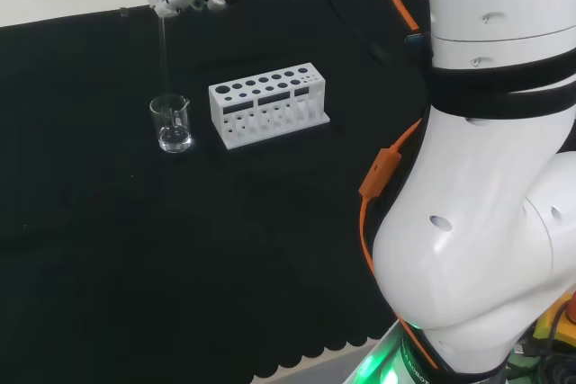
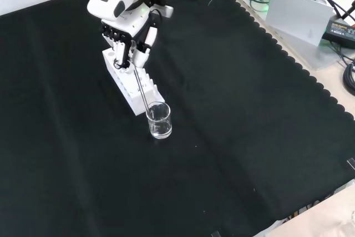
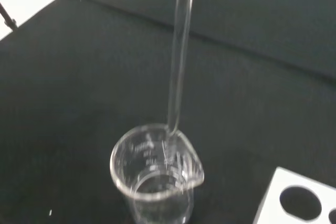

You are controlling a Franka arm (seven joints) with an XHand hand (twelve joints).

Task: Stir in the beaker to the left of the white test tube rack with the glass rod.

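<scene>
Here we have the robot hand (image 2: pixel 128 33) curled round the top of the glass rod (image 1: pixel 164 56), which hangs nearly upright with its lower end at or just inside the rim of the beaker (image 1: pixel 171 124). In the head view the beaker stands on the bench (image 1: pixel 81 249) just beside the white rack (image 1: pixel 268 103), at its nine o'clock. To stir well, we should lower the rod deeper before circling. Its tip seems close to the wall, so we judge that small, slow circles near the middle are safest, lest the light beaker tip or slide.
</scene>
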